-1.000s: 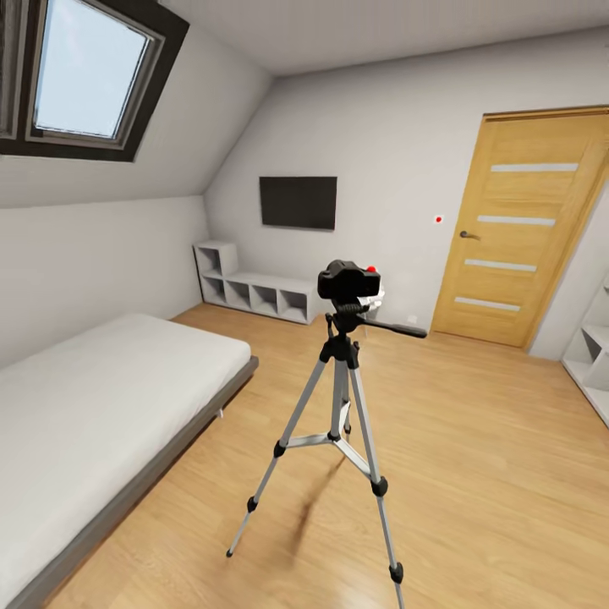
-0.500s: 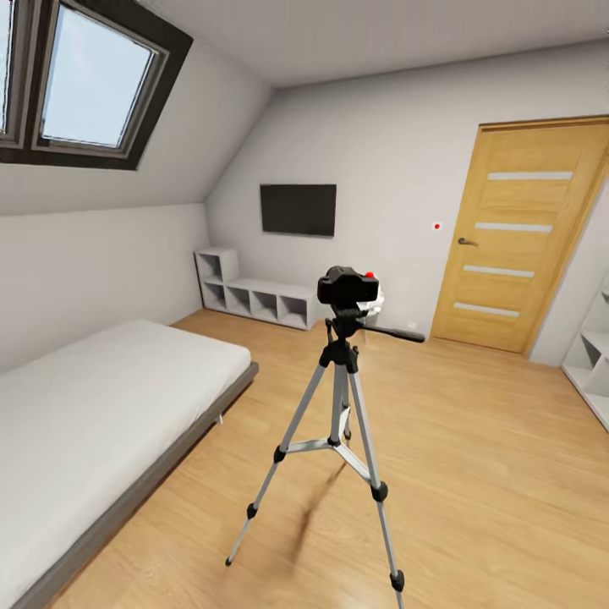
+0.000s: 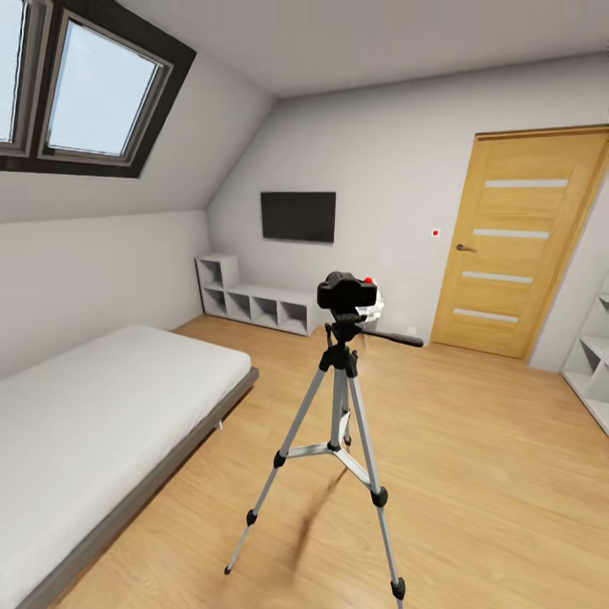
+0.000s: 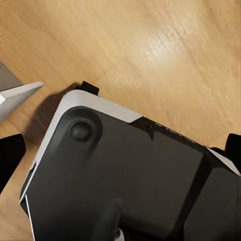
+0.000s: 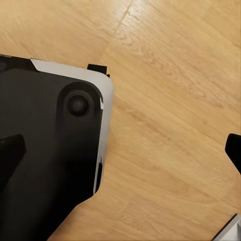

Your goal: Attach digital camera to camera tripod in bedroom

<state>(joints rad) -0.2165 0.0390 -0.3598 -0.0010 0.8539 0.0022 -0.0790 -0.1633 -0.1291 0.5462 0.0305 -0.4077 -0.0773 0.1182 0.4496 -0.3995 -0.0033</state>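
Observation:
The digital camera point(image 3: 345, 291), black with a red dot on top, sits on the head of the camera tripod point(image 3: 340, 397), which stands on the wood floor in the middle of the bedroom. The tripod's silver legs are spread and its black pan handle point(image 3: 393, 337) points right. In the left wrist view my left gripper point(image 4: 120, 160) hangs open over my own base point(image 4: 125, 191), a dark finger point(image 4: 10, 158) at each side. My right gripper point(image 5: 120, 158) is open too, its fingers point(image 5: 10, 155) far apart, above the floor and base point(image 5: 45, 150). Neither holds anything.
A low grey bed point(image 3: 101, 406) fills the left side. A white cubby shelf point(image 3: 254, 300) and wall TV point(image 3: 298, 216) are on the far wall, a wooden door point(image 3: 516, 245) at the right, white shelving point(image 3: 592, 355) at the right edge. Bare floor point(image 3: 491, 474) surrounds the tripod.
The whole head view has shifted: tripod and camera look slightly smaller and farther, more of the skylights shows. The camera stays on the tripod head.

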